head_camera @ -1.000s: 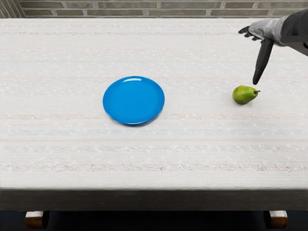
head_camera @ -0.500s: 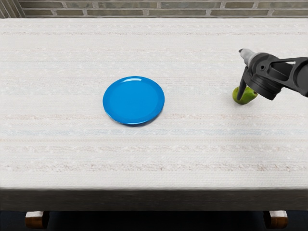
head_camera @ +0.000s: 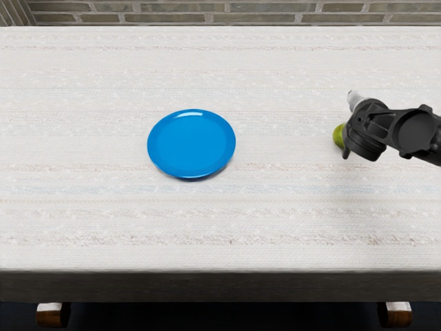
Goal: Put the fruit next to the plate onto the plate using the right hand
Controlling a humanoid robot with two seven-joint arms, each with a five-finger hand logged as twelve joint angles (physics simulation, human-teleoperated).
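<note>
1. At 7 o'clock, a wooden table leg (head_camera: 53, 314) pokes out below the table's front edge. Only a short stub shows, and the picture's bottom edge cuts off the rest.
2. The table (head_camera: 103, 227) fills nearly the whole view under a pale woven cloth with faint stripes. Its left and right ends run out of the picture.
3. At 12 o'clock, beyond the table's far edge, there is a thin strip of brick wall (head_camera: 207, 12), cut off at the top.
4. The plate (head_camera: 191, 143), blue and round, lies flat on the table a little left of centre. It is in full view and its face is bare.
5. The pear (head_camera: 337, 135) is on the table at 3 o'clock from the plate, well apart from it. Only a small yellow-green sliver of its left side shows, and the hand hides the rest.
6. The right hand (head_camera: 365, 134) is pressed up against the pear from its 3 o'clock side. It is dark, with a pale grey tip at its 11 o'clock. Its parts merge into one dark mass, so I cannot tell whether it grips the pear or only rests against it.
7. The arm (head_camera: 420, 134) runs from the hand toward 3 o'clock, with a round dark joint on it, and the right edge cuts it off.
8. At 5 o'clock, a second leg (head_camera: 394, 314) shows as a stub, cut off below.
</note>
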